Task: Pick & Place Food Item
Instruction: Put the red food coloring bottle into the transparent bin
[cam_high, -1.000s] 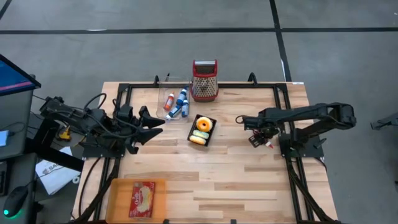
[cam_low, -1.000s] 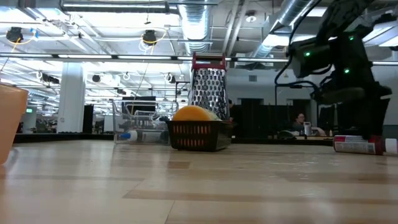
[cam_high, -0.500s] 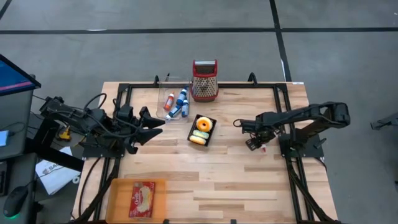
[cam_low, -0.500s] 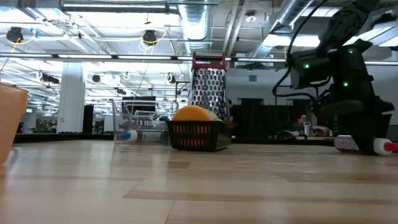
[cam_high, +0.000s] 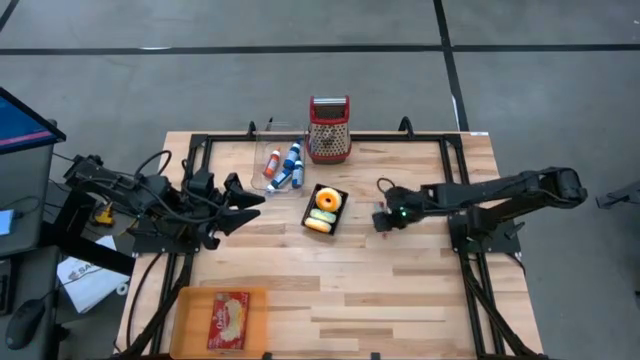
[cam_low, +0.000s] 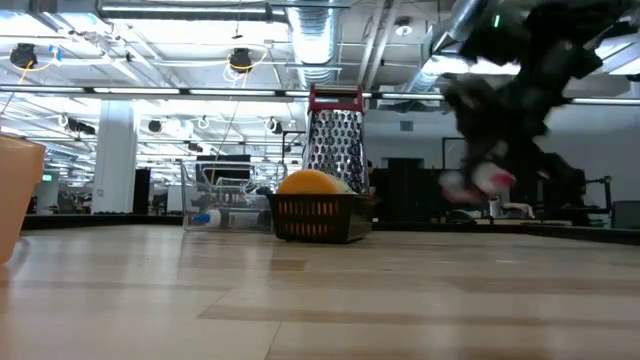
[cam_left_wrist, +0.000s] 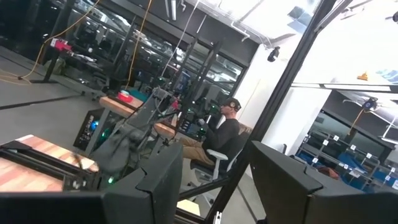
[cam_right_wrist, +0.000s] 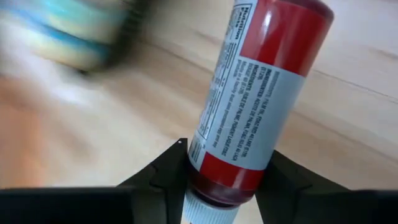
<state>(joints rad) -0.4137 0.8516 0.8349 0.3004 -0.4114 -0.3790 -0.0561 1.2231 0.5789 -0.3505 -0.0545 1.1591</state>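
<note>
Red bottle pinched near its cap, lifted off the table

The right gripper (cam_right_wrist: 227, 180) has its jaws closed on the neck end of a red bottle with a white label (cam_right_wrist: 261, 93), whose body sticks out well past the fingertips over the bare wooden table (cam_high: 350, 290). Just ahead of the jaws sits the small black basket (cam_high: 325, 209) holding an orange and a yellow food item; beyond it stand the box grater (cam_high: 329, 128) and a clear bin of tubes (cam_high: 283, 166). The left gripper (cam_high: 250, 200) waits far across the table, jaws spread and empty. Risk, as I judge it: held so close to one end, the bottle could pivot or slip in a fast swing, and its free end could clip the basket.
</note>
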